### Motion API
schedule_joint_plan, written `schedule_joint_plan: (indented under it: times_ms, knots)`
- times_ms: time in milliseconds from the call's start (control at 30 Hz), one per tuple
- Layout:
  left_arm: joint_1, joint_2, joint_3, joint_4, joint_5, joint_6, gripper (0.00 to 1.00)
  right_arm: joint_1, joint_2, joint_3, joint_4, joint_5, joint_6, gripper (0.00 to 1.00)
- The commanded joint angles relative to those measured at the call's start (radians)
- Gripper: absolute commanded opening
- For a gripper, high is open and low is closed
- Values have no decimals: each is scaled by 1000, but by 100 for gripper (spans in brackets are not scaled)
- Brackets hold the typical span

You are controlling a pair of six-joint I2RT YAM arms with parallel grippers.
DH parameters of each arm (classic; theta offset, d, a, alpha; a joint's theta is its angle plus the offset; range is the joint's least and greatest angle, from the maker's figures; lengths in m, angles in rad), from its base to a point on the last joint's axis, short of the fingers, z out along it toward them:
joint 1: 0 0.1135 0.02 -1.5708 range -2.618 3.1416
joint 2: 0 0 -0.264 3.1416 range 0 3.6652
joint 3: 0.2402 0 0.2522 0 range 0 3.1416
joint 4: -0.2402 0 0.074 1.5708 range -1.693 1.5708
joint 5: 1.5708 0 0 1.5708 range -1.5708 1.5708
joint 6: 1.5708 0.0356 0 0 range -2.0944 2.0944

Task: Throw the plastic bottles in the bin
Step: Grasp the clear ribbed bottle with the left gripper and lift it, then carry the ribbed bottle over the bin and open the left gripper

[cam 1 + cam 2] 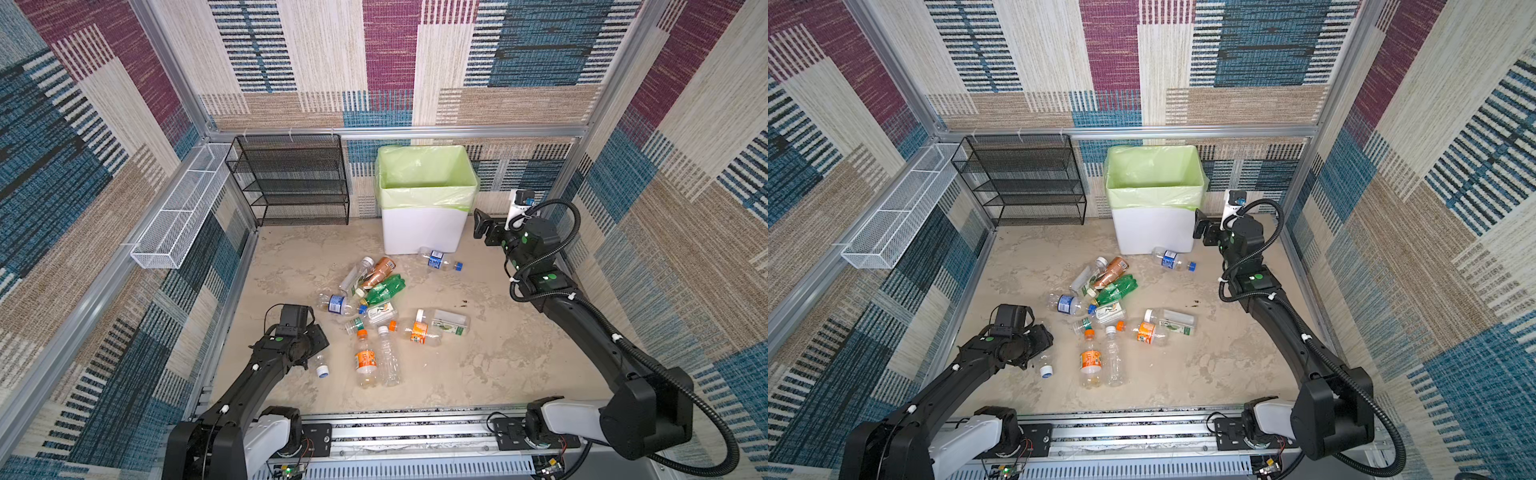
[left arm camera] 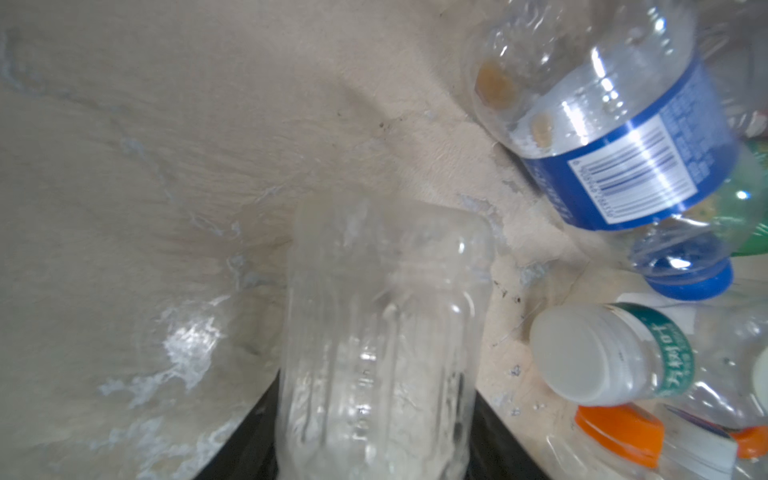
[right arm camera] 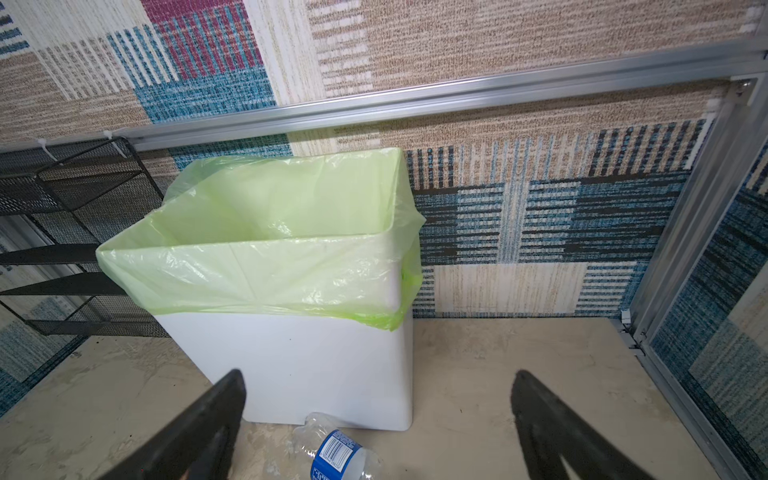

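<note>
Clear ribbed bottle [image 2: 386, 340] | near tabletop's [image 1: 498, 365] left edge, left gripper [image 2: 374, 424] clamped round its body for lifting | right gripper [image 3: 378, 374] spread wide, empty, facing bin [image 1: 424, 232], likely awaiting another bottle

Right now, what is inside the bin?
Only the pale green bag lining the bin shows, nothing else in the upper part. Its floor is hidden behind the front wall.
</note>
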Motion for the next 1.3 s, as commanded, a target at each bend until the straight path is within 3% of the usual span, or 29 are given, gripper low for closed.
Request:
schedule_joint_plan:
  times_ms: [0, 500, 700, 967, 1267]
  knots:
    - [-1, -14, -3, 3, -10, -1, 53, 1, -13, -13, 14, -11, 28, 100]
    - [-30, -204, 202, 104, 51, 194, 52, 1, -33, -65, -33, 16, 38, 98]
    - [-108, -225, 282, 478, 74, 339, 52, 1, -41, -65, -29, 21, 44, 97]
    - [-170, -127, 353, 1006, 204, 470, 52, 1, -91, -108, -24, 39, 43, 95]
    - [-189, 33, 437, 1592, 365, 481, 53, 1, -170, -167, 42, 65, 30, 94]
